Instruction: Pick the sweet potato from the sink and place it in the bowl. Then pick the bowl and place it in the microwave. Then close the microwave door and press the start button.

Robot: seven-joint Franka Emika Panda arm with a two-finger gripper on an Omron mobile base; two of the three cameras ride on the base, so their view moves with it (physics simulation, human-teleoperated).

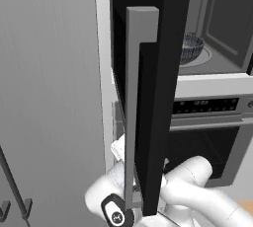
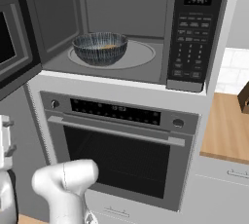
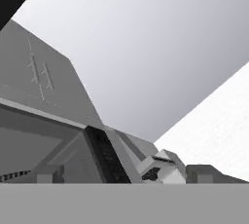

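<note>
The bowl (image 2: 100, 47) sits inside the microwave (image 2: 121, 28) with an orange glimpse in it, the microwave door (image 1: 148, 97) swung open. Keypad writing is illegible. The gripper's opening cannot be told.

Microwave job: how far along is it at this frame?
Done: the bowl sits on the turntable inside the microwave, something orange in it, likely the sweet potato. In hand: the microwave door stands open, the arm low beside it. Left: closing it and pressing start on the keypad.
</note>
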